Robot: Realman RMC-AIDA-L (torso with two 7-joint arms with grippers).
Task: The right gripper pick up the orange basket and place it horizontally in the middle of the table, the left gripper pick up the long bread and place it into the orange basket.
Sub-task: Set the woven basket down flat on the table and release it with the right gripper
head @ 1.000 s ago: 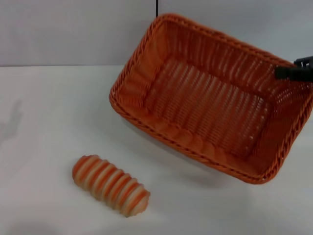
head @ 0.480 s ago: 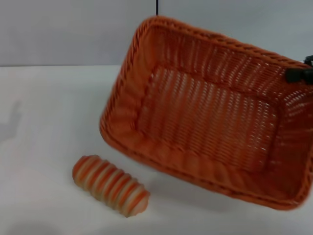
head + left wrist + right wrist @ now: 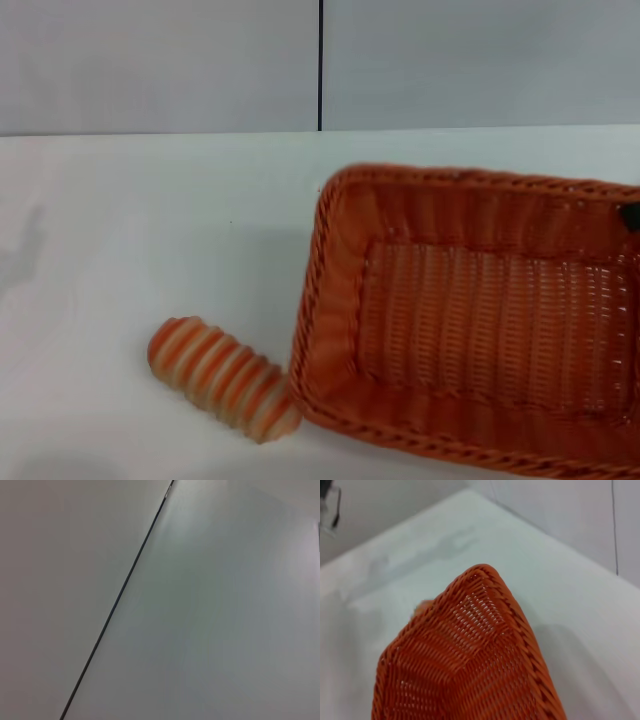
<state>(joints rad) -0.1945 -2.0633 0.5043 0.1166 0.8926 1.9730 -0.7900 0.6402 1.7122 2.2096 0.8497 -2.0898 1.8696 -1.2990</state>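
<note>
The orange basket [image 3: 340,300] is held level and lengthwise above the right of the table, its far end cut off by the picture's right edge. Its near left corner appears right beside the end of the long bread [image 3: 222,378], a striped orange and cream loaf at the lower left. Only a dark sliver of my right gripper [image 3: 631,216] shows, at the basket's back rim on the right edge. The right wrist view looks down along the basket [image 3: 470,655] from close above. My left gripper is out of view.
The white table [image 3: 150,220] stretches left and back of the basket. A grey wall with a dark vertical seam [image 3: 320,65] stands behind it. Nothing but that wall and its seam [image 3: 115,605] appears in the left wrist view.
The basket has swung from a tilted pose toward me and to the right, now held level with its corner next to the bread. The bread has not moved.
</note>
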